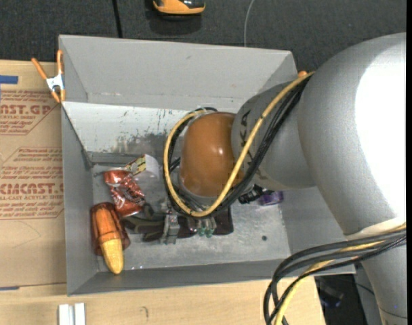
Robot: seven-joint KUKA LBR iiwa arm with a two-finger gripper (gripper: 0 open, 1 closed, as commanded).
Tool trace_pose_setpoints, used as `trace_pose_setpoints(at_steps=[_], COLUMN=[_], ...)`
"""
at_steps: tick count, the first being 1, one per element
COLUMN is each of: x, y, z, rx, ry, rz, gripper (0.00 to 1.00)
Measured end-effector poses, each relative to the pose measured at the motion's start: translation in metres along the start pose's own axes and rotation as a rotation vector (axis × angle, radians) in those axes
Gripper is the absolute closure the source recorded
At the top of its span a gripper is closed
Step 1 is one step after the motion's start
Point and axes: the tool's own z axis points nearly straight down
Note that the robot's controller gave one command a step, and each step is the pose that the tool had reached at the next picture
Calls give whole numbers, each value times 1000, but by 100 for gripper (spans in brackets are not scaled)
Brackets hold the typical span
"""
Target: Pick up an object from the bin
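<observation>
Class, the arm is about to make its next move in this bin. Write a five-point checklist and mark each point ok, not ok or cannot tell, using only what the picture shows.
1. Gripper down inside the bin: ok, it is low near the front wall.
2. Nearest things known: ok, a dark brown piece lies beside it and a red crinkled wrapper just beyond.
3. Something gripped: cannot tell, the wrist's orange cover blocks the view.
4. Corn-shaped toy clear of the gripper: ok, it lies apart by the left wall.
5. Purple thing identified: cannot tell, the arm covers most of it.
</observation>
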Motion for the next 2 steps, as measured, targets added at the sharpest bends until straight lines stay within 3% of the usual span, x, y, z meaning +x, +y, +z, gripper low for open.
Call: trace_pose_setpoints(at_steps=[1, 2], x=[0, 16], y=[0, 2], z=[0, -140], rx=[0, 1], ry=[0, 1], rz=[0, -9], gripper=[100, 100])
